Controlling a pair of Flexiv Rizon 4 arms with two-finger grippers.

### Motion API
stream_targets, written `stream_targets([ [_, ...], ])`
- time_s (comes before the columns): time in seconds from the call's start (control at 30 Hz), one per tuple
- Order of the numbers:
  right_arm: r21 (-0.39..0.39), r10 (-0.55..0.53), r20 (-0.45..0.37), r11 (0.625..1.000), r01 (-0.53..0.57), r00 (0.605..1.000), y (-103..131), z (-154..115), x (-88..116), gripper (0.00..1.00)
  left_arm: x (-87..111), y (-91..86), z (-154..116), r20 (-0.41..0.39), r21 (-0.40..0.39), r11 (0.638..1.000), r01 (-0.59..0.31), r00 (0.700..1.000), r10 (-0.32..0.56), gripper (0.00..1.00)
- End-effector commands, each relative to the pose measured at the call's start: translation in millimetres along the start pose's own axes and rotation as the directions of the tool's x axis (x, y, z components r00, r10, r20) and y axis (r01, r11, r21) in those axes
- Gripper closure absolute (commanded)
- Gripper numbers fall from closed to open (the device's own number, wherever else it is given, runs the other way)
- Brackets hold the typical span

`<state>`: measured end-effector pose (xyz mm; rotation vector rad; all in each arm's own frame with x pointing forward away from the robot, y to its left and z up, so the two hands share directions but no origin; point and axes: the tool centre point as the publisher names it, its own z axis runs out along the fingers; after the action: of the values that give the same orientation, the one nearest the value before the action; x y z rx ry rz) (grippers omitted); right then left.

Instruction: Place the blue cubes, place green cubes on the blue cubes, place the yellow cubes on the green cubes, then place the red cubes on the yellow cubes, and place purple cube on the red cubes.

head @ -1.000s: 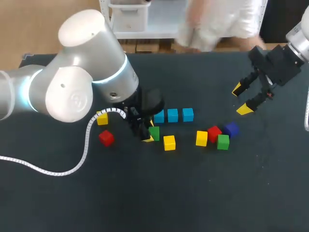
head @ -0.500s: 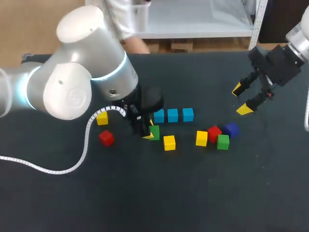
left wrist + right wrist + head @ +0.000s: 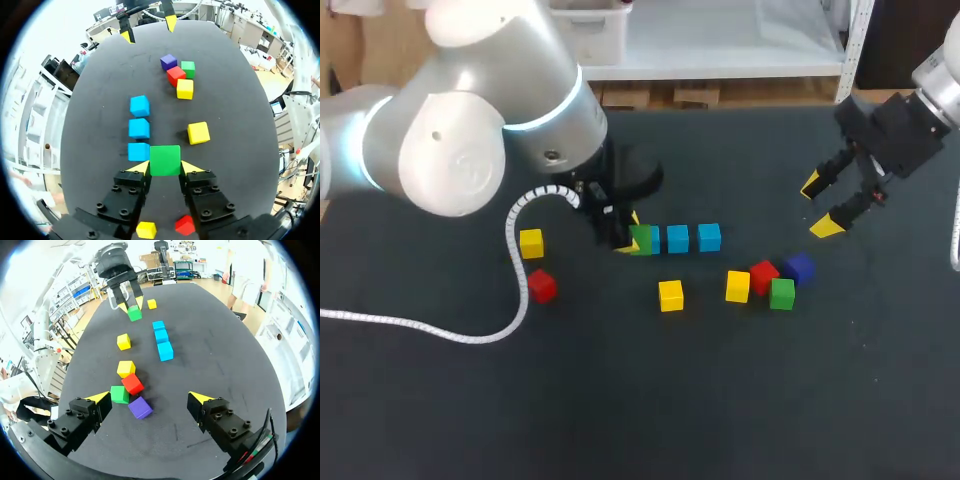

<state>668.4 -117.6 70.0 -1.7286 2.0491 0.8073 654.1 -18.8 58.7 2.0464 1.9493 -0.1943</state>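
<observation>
My left gripper (image 3: 632, 241) is shut on a green cube (image 3: 641, 240) and holds it off the table, just at the left end of a row of three blue cubes (image 3: 678, 238). In the left wrist view the green cube (image 3: 165, 160) sits between the yellow tips, with the nearest blue cube (image 3: 139, 151) right beside it. A yellow cube (image 3: 670, 294) lies alone in front of the row. Further right, yellow (image 3: 738, 286), red (image 3: 764, 276), green (image 3: 782, 293) and purple (image 3: 801, 267) cubes cluster together. My right gripper (image 3: 818, 206) hangs open above the table's right side, holding nothing.
A yellow cube (image 3: 531, 243) and a red cube (image 3: 541, 286) lie left of my left gripper. A white coiled cable (image 3: 420, 325) trails from the left arm across the table's left part. In the right wrist view the cluster with the purple cube (image 3: 140, 407) lies under the open fingers.
My left gripper closed on the green cube, lifted it, and carried it back to the left end of the blue row. The right arm has not moved.
</observation>
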Motion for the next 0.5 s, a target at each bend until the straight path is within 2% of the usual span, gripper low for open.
stream_targets([
  [0.03,0.0,-0.001,0.001,1.0,0.001,1.0,-0.3,0.3,0.1,0.0,-9.9,16.9,3.7,-0.021,0.014,1.0,-0.004,1.0,0.004,1.0],
  [0.27,0.0,-0.001,0.001,1.0,0.001,1.0,-0.3,0.3,0.1,0.0,-18.3,32.1,14.2,0.01,0.022,1.0,0.004,1.0,-0.005,1.0],
  [0.5,0.0,-0.001,0.001,1.0,0.001,1.0,-0.3,0.3,0.1,0.0,-25.0,36.2,24.9,0.031,0.039,0.999,0.004,1.0,-0.006,1.0],
])
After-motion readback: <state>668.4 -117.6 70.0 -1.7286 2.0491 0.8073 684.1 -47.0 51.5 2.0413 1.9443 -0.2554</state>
